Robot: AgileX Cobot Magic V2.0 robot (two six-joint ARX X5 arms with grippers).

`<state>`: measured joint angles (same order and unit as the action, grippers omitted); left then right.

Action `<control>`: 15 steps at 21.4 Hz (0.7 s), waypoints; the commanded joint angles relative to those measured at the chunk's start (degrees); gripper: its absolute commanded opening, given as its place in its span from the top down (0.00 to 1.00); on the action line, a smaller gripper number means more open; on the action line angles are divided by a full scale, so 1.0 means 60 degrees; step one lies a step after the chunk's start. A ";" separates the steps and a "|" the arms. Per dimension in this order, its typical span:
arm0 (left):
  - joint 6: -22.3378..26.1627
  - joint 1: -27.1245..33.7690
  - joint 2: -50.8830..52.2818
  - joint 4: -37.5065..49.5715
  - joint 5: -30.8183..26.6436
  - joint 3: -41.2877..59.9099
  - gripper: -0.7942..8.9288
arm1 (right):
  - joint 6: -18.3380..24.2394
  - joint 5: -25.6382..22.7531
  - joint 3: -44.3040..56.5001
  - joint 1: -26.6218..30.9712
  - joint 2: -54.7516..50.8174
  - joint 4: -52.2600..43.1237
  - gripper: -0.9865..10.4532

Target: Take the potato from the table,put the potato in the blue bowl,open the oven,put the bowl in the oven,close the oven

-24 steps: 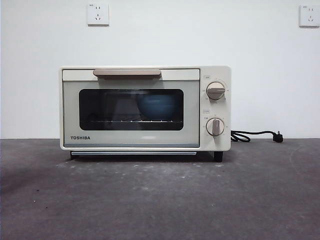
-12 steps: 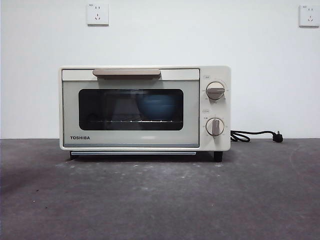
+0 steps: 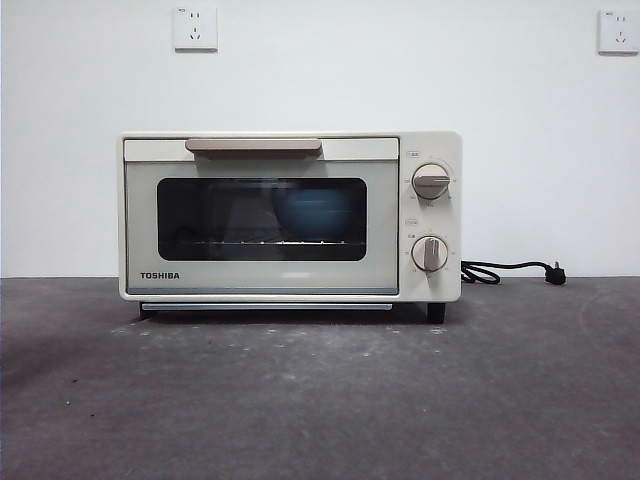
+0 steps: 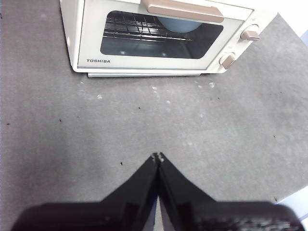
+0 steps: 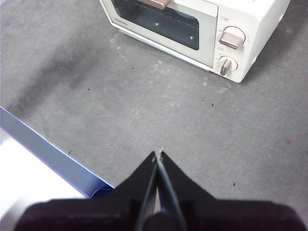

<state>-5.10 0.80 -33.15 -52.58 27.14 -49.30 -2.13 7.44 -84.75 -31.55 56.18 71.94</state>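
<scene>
No change from half a second ago: cream-white toaster oven (image 3: 290,217) door shut, round deep blue bowl (image 3: 316,213) on rack behind dark glass; potato not visible. "TOSHIBA" on door's lower left. Left gripper (image 4: 158,156) and right gripper (image 5: 158,154) jaws together, above dark grey table (image 3: 320,400), well apart from oven

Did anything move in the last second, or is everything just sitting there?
Nothing visibly changed except that the right gripper closed. The oven is shut as before, with the blue bowl inside behind the glass. Both grippers, left and right, hang shut above the table, holding nothing.
</scene>
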 commanded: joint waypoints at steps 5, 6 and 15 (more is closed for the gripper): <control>0.1293 -0.0015 0.0011 0.0849 -0.0718 -0.0040 0.92 | -0.0022 -0.0015 -0.0029 -0.0018 -0.0018 -0.0044 0.91; 0.1512 -0.0033 0.0015 0.1377 -0.0947 -0.0004 0.92 | -0.0022 -0.0015 -0.0029 -0.0018 -0.0018 -0.0044 0.91; 0.3104 0.0051 0.1508 0.6138 -0.2881 0.1530 0.92 | -0.0022 -0.0018 -0.0029 -0.0018 -0.0018 -0.0044 0.91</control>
<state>10.72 0.86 -25.56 -19.22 10.76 -42.28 -2.13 7.38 -84.75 -31.53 56.18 71.94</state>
